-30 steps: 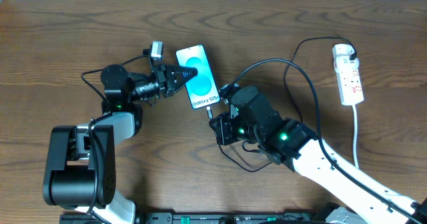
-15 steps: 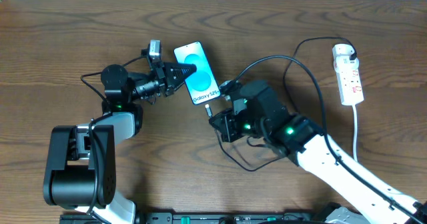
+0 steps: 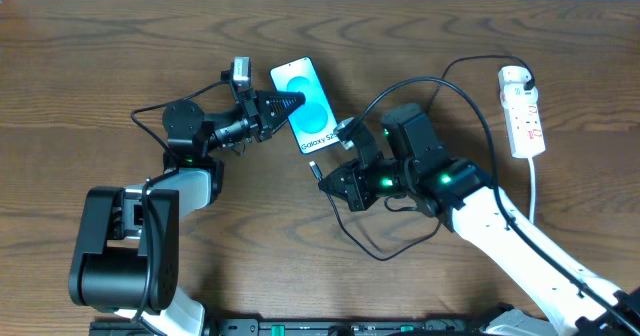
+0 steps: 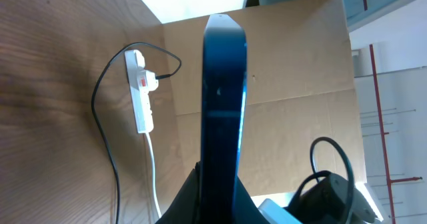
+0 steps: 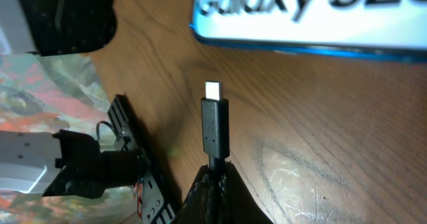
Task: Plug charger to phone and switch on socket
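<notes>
The phone [image 3: 311,107], blue-framed with a cyan-and-white "Galaxy" screen, is held by its left edge in my left gripper [image 3: 285,104], which is shut on it. In the left wrist view the phone [image 4: 223,97] shows edge-on between the fingers. My right gripper [image 3: 322,174] is shut on the charger's black connector [image 5: 215,127]; its metal tip points at the phone's bottom edge [image 5: 313,17], a short gap below it. The black cable [image 3: 470,116] loops back to the white socket strip [image 3: 524,111] at the right, also in the left wrist view [image 4: 141,94].
The socket's white cord [image 3: 535,201] runs down toward the front right. A slack loop of black cable [image 3: 385,246] lies on the wooden table under my right arm. The left arm's base [image 3: 120,251] stands at front left.
My left gripper has shifted the phone slightly right and up. My right gripper with the connector has turned, its tip now slightly farther below the phone's bottom edge.
</notes>
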`<action>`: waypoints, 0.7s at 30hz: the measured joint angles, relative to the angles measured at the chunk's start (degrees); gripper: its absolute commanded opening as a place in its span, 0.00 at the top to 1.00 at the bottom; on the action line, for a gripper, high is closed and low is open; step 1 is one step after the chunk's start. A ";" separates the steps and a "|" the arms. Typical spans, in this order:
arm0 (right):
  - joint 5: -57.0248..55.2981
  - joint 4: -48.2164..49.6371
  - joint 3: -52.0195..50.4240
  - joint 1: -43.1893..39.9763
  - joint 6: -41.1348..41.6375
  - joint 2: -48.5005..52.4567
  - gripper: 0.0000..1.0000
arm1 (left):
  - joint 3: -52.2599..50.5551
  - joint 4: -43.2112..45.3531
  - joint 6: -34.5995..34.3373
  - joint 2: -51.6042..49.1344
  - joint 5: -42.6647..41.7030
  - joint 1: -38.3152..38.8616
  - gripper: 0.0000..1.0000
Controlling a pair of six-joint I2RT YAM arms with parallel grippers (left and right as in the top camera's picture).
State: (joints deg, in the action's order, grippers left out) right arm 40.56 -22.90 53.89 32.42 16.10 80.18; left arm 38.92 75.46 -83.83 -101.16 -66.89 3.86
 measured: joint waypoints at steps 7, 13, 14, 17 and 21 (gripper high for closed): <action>0.63 0.00 0.00 -2.64 1.75 0.57 0.99 | 0.00 -0.02 0.00 0.00 0.00 0.00 0.93; 2.95 0.00 0.00 -4.24 2.78 0.57 0.99 | 0.00 0.00 0.00 0.00 0.00 0.00 0.93; 3.30 0.00 0.00 -4.24 2.78 0.57 0.99 | 0.00 -0.02 0.07 0.00 0.00 0.00 0.92; 4.17 0.00 0.00 -4.24 2.75 0.57 0.99 | 0.00 -0.02 0.37 0.00 0.00 0.00 0.92; 4.70 -0.02 0.00 -4.24 2.71 0.57 0.99 | 0.00 0.00 1.57 0.00 0.00 0.00 0.93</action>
State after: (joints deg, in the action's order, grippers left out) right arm 45.25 -22.92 53.89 28.18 18.81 80.75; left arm 38.92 75.46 -82.26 -101.16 -66.89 3.86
